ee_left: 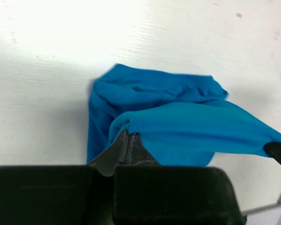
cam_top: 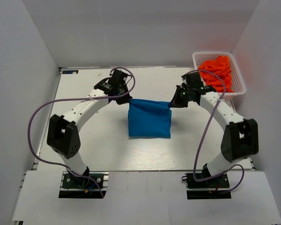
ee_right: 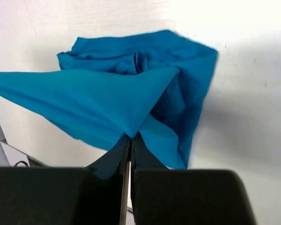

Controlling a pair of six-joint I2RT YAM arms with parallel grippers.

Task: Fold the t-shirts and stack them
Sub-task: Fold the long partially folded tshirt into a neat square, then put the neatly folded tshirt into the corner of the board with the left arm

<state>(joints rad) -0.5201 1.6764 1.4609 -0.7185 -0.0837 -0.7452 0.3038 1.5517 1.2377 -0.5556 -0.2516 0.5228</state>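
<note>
A bright blue t-shirt (cam_top: 149,119) hangs between my two grippers near the middle of the table, its lower part resting on the white surface. My left gripper (cam_top: 125,99) is shut on the shirt's left upper corner (ee_left: 126,129). My right gripper (cam_top: 174,103) is shut on the right upper corner (ee_right: 131,133). The raised edge is stretched taut between them. The blue fabric (ee_left: 178,122) folds back under itself in both wrist views (ee_right: 131,89). Orange-red t-shirts (cam_top: 217,70) lie crumpled in the basket at the far right.
A white plastic mesh basket (cam_top: 239,75) stands at the table's back right corner. Grey walls enclose the table (cam_top: 84,150) on the left, back and right. Purple cables loop from both arms.
</note>
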